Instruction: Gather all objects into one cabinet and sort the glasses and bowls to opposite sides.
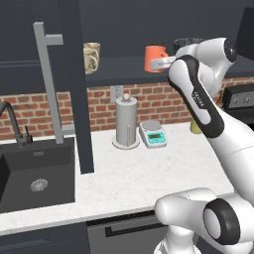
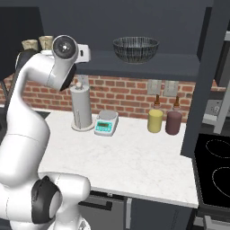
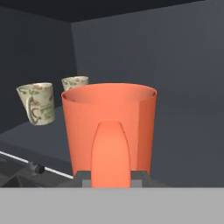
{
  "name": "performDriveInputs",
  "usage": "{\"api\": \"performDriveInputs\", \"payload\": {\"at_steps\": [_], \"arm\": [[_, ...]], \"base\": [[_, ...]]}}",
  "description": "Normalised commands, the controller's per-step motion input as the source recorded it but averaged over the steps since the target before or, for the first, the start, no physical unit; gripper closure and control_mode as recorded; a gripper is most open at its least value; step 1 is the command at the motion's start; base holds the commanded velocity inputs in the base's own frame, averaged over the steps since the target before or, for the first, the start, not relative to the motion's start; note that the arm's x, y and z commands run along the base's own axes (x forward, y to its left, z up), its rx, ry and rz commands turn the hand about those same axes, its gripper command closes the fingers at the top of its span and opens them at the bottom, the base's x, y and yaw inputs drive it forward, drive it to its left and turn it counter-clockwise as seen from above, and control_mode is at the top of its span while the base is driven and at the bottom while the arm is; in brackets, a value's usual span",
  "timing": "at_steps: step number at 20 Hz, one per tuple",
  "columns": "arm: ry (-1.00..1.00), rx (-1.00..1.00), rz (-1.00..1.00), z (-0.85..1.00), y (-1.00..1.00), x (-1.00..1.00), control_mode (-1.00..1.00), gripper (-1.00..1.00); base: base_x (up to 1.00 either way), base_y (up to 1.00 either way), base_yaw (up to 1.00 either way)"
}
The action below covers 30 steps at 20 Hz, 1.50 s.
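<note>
My gripper [image 3: 111, 178] is shut on the handle of the bright orange mug [image 3: 109, 124], which stands upright and close in the hand view. From the left base view the orange mug [image 1: 154, 58] sits at shelf level inside the open navy cabinet [image 1: 119, 67], with the gripper [image 1: 166, 62] at its right side. A beige patterned mug with a handle [image 3: 37, 103] and a small beige tumbler [image 3: 74, 83] stand further left on the same shelf. The wide black ribbed bowl [image 2: 135, 48] rests on the shelf to the right of the arm.
The cabinet door [image 1: 74, 84] with its long grey bar handle [image 1: 48, 79] hangs open over the sink [image 1: 34, 171]. On the counter stand a paper-towel cylinder [image 1: 126, 121], a scale [image 1: 153, 133] and two bottles [image 2: 155, 119]. A stove [image 2: 215, 166] lies at the right.
</note>
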Motion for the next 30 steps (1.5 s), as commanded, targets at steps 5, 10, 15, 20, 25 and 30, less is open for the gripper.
{"api": "performDriveInputs", "payload": {"at_steps": [5,10,15,20,25,30], "arm": [[0.05,0.00,0.00,0.00,0.36,0.03,-1.00,1.00],[0.00,0.00,0.00,0.00,0.48,0.09,-1.00,1.00],[0.00,0.00,0.00,0.00,0.43,0.20,-1.00,1.00],[0.00,0.00,0.05,0.00,0.25,0.29,-1.00,1.00],[0.00,0.00,0.10,0.00,0.00,0.16,-1.00,1.00],[0.00,0.00,0.09,-0.12,0.09,0.19,-1.00,1.00]], "base": [[0.00,0.00,0.00],[0.00,0.00,0.00],[0.00,0.00,0.00],[0.00,0.00,0.00],[0.00,0.00,0.00],[0.00,0.00,0.00]]}}
